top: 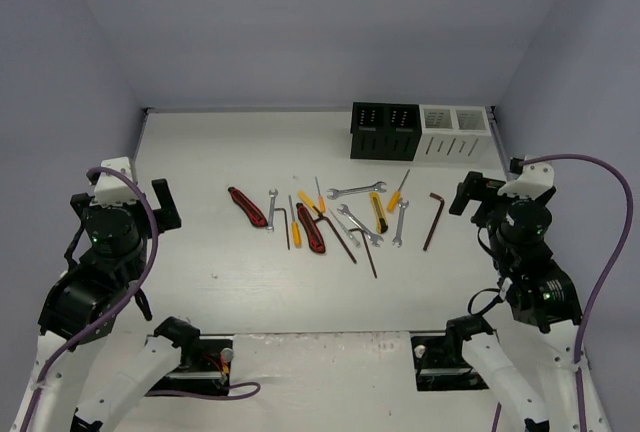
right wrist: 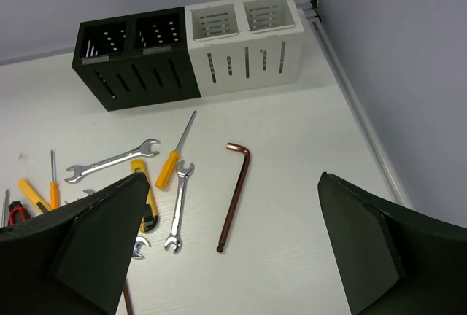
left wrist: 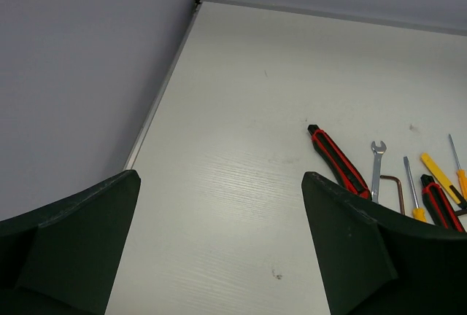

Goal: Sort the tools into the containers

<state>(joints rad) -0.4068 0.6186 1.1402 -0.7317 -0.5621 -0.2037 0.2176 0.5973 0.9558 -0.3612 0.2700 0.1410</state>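
Observation:
The tools lie loosely grouped on the white table mid-way across: a red-black utility knife (top: 247, 207) (left wrist: 337, 162), a second one (top: 311, 227), a yellow knife (top: 378, 212) (right wrist: 144, 198), silver wrenches (top: 356, 190) (right wrist: 177, 205), orange-handled screwdrivers (right wrist: 175, 158) and a dark hex key (top: 434, 220) (right wrist: 236, 195) lying apart at the right. The containers stand side by side at the back right, black (top: 384, 140) (right wrist: 139, 78) and white (top: 455, 142) (right wrist: 248, 60). My left gripper (left wrist: 220, 180) hovers open over bare table left of the tools. My right gripper (right wrist: 233, 180) hangs open above the hex key.
Grey walls close in the table on three sides. A metal rail (left wrist: 160, 89) runs along the left edge, and another (right wrist: 357, 103) along the right edge close to the white container. Both arm bases sit at the near edge.

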